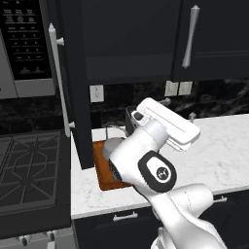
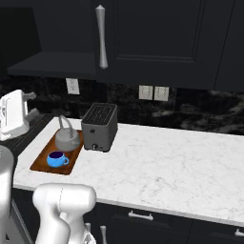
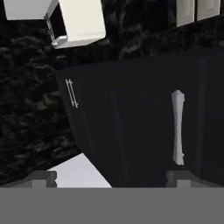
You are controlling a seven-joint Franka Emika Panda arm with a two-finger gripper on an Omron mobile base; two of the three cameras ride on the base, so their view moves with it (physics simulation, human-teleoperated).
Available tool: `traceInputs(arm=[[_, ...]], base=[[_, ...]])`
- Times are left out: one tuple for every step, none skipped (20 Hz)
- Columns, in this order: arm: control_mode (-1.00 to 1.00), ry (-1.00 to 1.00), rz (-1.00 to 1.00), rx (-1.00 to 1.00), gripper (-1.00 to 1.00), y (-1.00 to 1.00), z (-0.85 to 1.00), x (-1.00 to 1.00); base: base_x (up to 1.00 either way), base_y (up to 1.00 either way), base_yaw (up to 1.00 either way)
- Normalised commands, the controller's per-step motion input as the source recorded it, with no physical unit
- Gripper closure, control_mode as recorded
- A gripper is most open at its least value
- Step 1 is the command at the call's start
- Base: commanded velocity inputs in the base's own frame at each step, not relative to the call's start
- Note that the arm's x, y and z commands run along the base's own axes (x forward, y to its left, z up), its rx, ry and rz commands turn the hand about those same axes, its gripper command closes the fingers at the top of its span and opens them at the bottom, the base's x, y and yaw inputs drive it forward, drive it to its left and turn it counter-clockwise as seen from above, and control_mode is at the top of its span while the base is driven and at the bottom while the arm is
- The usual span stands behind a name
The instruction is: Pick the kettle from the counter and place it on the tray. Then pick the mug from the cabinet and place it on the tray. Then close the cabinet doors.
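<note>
Your pincer (image 3: 111, 178) stands wide w/ nothing between its 2 small dark finger tips (image 3: 43, 178), facing a dark navy-black panelled cabinet door (image 3: 144, 118) w/ a long light grey bar handle (image 3: 177, 127). The hand (image 1: 168, 124) is raised above the white marble-look counter (image 2: 167, 167), white elbow folded low. Small squat grey metal kettle (image 2: 66, 138) and small bright blue mug (image 2: 58, 158) both sit on the flat reddish-brown wooden tray (image 2: 40, 162), just beside the boxy dark grey toaster (image 2: 100, 126). The left door (image 1: 73, 82) stands open over the tray's end.
</note>
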Motion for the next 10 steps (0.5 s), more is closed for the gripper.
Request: traceInputs(arm=[[-1.0,0.0,-0.01,-0.33,-1.0,0.36,-0.16,-0.18],[-1.0,0.0,-0.03,-0.29,-1.0,0.38,-0.12,-0.14],[-1.0,0.0,-0.05,-0.3,-1.0,0.55,-0.16,-0.1],[-1.0,0.0,-0.06,-0.28,-1.0,0.56,-0.14,-0.05],[-1.0,0.0,-0.05,-0.26,-1.0,0.51,-0.15,-0.02],[-1.0,0.0,-0.03,-0.23,-1.0,0.47,-0.21,0.0],[-1.0,0.0,-0.04,-0.23,-1.0,0.48,-0.2,0.0],[-1.0,0.0,-0.05,-0.23,-1.0,0.52,-0.18,0.0],[-1.0,0.0,-0.05,-0.21,-1.0,0.61,-0.12,-0.01],[-1.0,0.0,-0.07,-0.19,-1.0,0.71,-0.16,0.0]], base=[[0.0,0.0,0.0],[0.0,0.0,0.0],[0.0,0.0,0.0],[0.0,0.0,0.0],[0.0,0.0,0.0],[0.0,0.0,0.0],[0.0,0.0,0.0],[0.0,0.0,0.0],[0.0,0.0,0.0],[0.0,0.0,0.0]])
